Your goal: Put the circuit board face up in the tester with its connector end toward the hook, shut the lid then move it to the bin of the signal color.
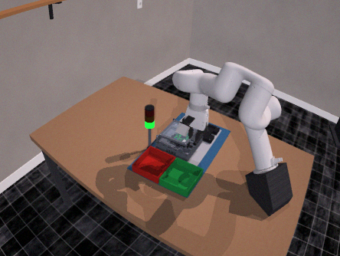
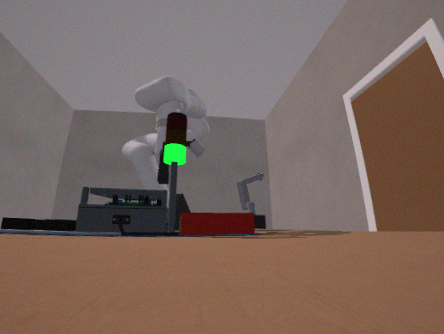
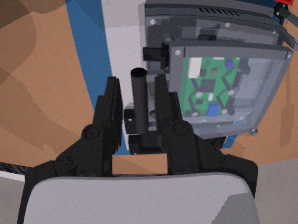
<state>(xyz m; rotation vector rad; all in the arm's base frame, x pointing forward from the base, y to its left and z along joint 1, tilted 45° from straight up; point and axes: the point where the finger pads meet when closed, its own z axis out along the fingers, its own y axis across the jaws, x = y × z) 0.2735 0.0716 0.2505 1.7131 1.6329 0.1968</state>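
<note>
One green board (image 3: 212, 86) is seen lying flat in the tester (image 3: 220, 36), under the see-through lid (image 3: 262, 99). Green is shown on the light tower (image 1: 149, 124). The pincer (image 3: 143, 99) is partly open, with nothing gripped, and the lid's black handle (image 3: 140, 96) sits between its fingers. The small tab past the handle's end should be pressed straight down, gently.

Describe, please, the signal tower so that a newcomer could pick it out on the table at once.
Start at the blue bench mat in the middle of the brown table. At its left edge, beside the grey tester and behind the red bin, stands the signal tower. It is the only thin upright pole, dark on top with a glowing green band.
</note>
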